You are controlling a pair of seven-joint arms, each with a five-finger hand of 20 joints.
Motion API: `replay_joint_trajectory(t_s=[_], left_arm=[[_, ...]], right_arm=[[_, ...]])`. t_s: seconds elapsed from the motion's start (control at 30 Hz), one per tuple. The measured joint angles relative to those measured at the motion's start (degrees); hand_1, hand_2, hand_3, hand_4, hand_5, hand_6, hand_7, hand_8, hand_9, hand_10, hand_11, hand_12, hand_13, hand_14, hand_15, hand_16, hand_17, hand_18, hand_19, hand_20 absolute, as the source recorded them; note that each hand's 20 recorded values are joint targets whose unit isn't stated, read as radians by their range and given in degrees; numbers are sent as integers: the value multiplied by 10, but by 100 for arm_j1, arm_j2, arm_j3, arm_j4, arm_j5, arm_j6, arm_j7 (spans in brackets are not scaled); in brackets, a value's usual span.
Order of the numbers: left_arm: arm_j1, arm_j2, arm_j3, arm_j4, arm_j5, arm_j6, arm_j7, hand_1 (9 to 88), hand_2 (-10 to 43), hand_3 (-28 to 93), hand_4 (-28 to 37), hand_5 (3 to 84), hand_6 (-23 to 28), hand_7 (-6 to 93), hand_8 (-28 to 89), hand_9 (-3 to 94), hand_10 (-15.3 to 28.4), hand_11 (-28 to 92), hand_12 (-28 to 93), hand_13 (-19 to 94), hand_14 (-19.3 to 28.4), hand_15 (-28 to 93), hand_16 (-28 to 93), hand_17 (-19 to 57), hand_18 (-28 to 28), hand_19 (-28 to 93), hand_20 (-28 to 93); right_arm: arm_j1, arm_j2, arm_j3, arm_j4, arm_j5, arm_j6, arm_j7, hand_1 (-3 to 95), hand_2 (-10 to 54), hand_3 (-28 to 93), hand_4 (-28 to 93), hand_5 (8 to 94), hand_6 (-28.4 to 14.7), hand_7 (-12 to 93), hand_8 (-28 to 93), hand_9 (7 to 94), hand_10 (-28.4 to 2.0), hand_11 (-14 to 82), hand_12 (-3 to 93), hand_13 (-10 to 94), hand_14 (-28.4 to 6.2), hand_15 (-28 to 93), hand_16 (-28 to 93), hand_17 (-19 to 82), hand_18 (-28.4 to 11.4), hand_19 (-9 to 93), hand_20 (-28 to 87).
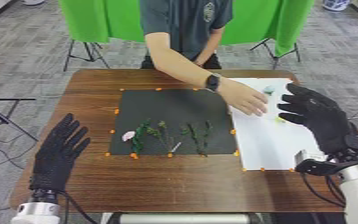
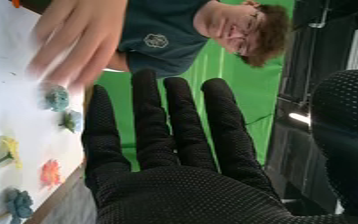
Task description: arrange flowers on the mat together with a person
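flowers (image 2: pixel 50 173) are laid out in two places on the brown wooden table (image 1: pixel 158 187). on the black mat (image 1: pixel 175 102), a pink bloom (image 1: pixel 128 135) is set beside leafy green sprigs (image 1: pixel 140 137), and more thin green stems are spread to the right of them. on the white sheet (image 1: pixel 269 150), just right of the mat, loose flower heads are scattered: a blue-green one (image 2: pixel 56 98), a yellow one (image 2: pixel 11 150), a coral one and a dark blue one (image 2: pixel 18 202).

the right hand (image 1: pixel 322 117) is held raised at the right side of the white sheet, with its fingertips near the yellow flower head. its fingers are kept nearly straight, with the thumb spread well apart, and nothing is gripped. in the right wrist view, the flower heads are seen beyond the fingers, on the side away from the thumb. the left hand (image 1: pixel 58 155) is held left of the mat, apart from the pink bloom, with fingers loosely extended and nothing grasped.

a person's hand (image 1: pixel 244 99) is reached over the white sheet, near the blue-green flower head; whether anything is held in it cannot be told.
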Motion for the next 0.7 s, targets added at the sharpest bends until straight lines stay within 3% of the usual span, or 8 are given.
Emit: replay_joint_trajectory(t_s=[0.7], left_arm=[[-150, 23, 59, 49, 11, -136, -161, 283, -31, 667, -245, 266, 21, 192, -98, 192, 101, 165, 165, 174, 113, 167, 71, -106, 198, 400, 118]], right_arm=[[-142, -25, -31, 18, 57, 10, -40, 162, -9, 838, -235, 371, -46, 149, -89, 357, -145, 115, 240, 306, -129, 219, 286, 29, -233, 433, 267]])
